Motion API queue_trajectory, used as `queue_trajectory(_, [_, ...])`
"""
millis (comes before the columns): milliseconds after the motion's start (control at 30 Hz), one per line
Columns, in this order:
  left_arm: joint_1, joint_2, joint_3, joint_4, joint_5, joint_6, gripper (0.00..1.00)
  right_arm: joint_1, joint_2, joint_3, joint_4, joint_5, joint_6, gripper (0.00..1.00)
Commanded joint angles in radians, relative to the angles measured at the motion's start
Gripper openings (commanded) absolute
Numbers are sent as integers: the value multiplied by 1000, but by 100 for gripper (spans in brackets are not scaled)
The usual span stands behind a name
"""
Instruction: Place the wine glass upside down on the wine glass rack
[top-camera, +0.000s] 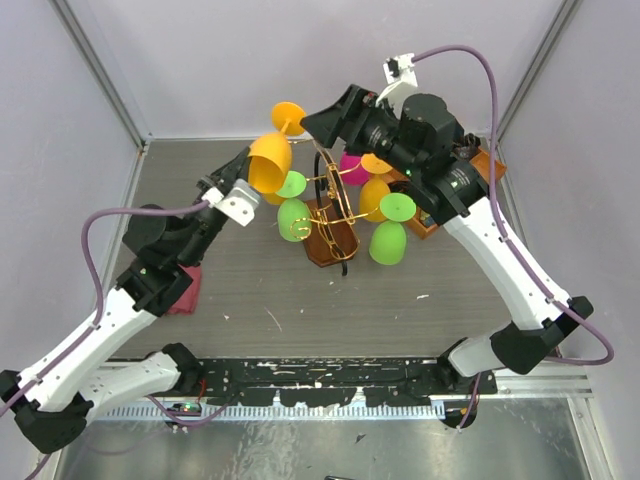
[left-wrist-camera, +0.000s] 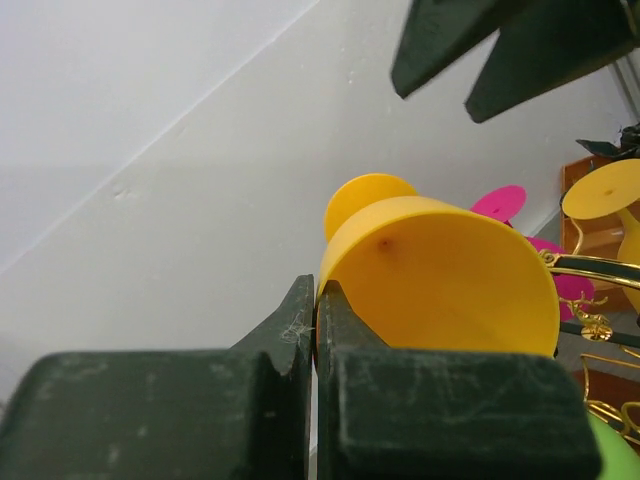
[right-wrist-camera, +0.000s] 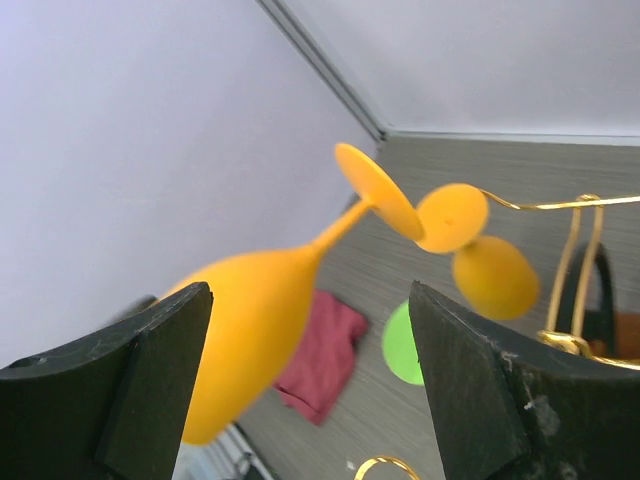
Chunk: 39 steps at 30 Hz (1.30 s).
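Observation:
The orange wine glass (top-camera: 270, 160) is in the air, tilted, with its foot (top-camera: 288, 115) pointing toward the back. My left gripper (top-camera: 248, 186) is shut on the rim of its bowl (left-wrist-camera: 440, 270), and in the left wrist view the fingertips (left-wrist-camera: 300, 310) pinch that thin edge. My right gripper (top-camera: 312, 122) is open just beside the foot and stem, touching nothing. In the right wrist view the glass (right-wrist-camera: 250, 320) lies beyond the wide-apart fingers (right-wrist-camera: 150, 350). The wine glass rack (top-camera: 330, 225), a dark brown base with gold wire arms, stands to the right of the held glass.
Green glasses (top-camera: 293, 215) (top-camera: 388, 240), another orange one (top-camera: 375, 195) and a pink one (top-camera: 352, 165) hang upside down on the rack. A red cloth (top-camera: 185, 290) lies at the left. An orange-brown tray (top-camera: 480, 165) sits behind the right arm. White walls close in the back.

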Motion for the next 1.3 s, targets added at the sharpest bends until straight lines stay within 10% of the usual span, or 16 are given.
queue_trajectory(0, [-4,-17,-37,227,111,93,2,-38,-33,-18,196,-136,207,85])
queue_trajectory(400, [-4,-4,-145,366,178,207,2,-99,26,-161,457,-348,494,79])
queue_trajectory(1267, [-5,59,-153,449,259,193,1,-97,91,-194,584,-321,507,57])
